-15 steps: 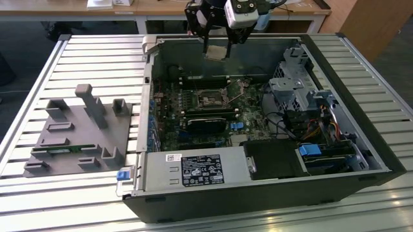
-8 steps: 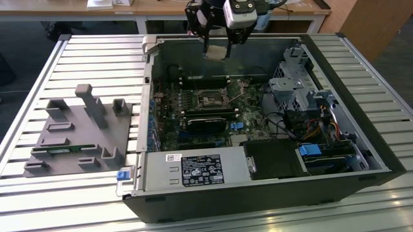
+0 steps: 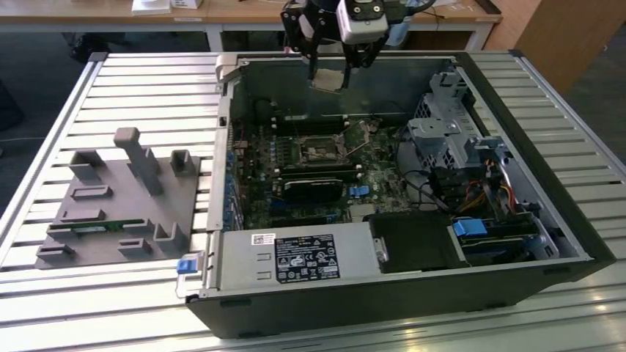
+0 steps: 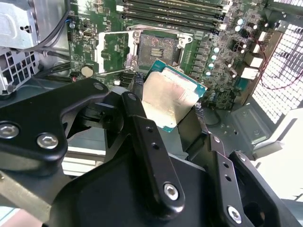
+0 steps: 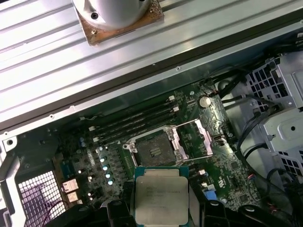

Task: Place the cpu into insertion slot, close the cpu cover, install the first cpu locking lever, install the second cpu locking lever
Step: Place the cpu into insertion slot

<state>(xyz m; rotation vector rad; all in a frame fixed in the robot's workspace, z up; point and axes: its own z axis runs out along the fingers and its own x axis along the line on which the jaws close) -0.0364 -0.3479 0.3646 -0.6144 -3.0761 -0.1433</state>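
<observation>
Two black fingers (image 4: pixel 137 84) of the gripper (image 4: pixel 168 93) are clamped on opposite edges of the cpu (image 4: pixel 176 101), as the second wrist view shows, with the chip's silvery-beige top facing the camera and its green border showing at the free corners. In the exterior view the cpu (image 3: pixel 329 78) hangs in the air in front of the inner face of the far wall of the open computer case (image 3: pixel 411 304), well apart from the motherboard (image 3: pixel 256 192) below. The insertion slot (image 5: pixel 154 150) is bare in the first wrist view, a dark square with a metal rim just beside the long memory slots (image 5: pixel 135 124). The cpu cover (image 5: pixel 195 138) lies swung open next to it, so the cpu is not yet seated and the cover and levers are not yet closed. The chip is likely light, thin and stiff, with smooth metal that could slip under a weak grip. Its underside contacts and the socket's pins are probably fragile, so the edge hold seen here seems the right one, leaving the flat faces untouched. A tilt in the grip could let one corner land first, which would risk damage to the socket.
</observation>
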